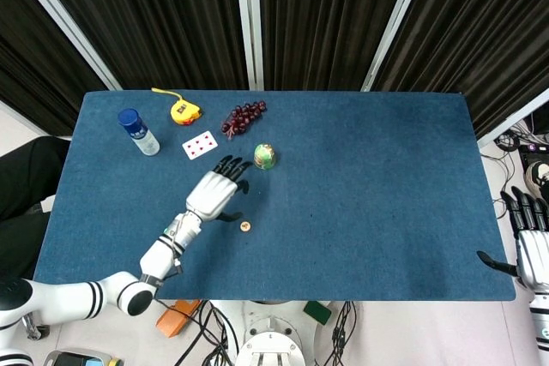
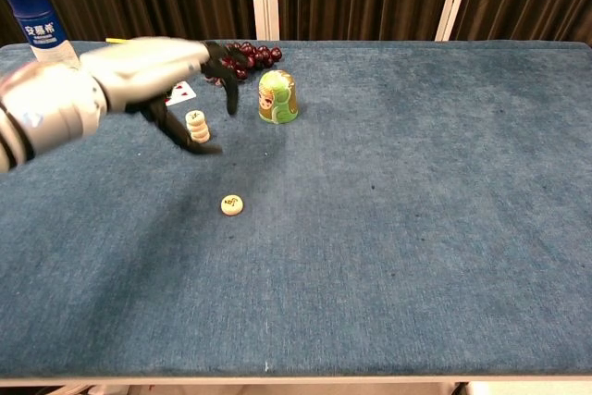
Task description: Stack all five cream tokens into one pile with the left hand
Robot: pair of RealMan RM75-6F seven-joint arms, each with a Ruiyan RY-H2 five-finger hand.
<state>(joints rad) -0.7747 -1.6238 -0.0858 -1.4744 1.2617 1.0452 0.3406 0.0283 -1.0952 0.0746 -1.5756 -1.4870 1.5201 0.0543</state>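
Blue felt covers the table (image 1: 360, 212), its right half bare to the edge. A stack of cream tokens (image 2: 197, 127) stands left of the green doll (image 2: 277, 96); one lone token (image 2: 232, 204) lies nearer the front edge. The blue-capped bottle (image 2: 35, 16) carries white Chinese writing large enough to read. My left hand (image 1: 219, 188) hovers over the stack, fingers spread, holding nothing. My right hand (image 1: 530, 242) hangs off the table's right edge, fingers apart and empty.

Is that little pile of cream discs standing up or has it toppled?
Standing. The stack of tokens rises straight from the cloth, with one token lying apart.
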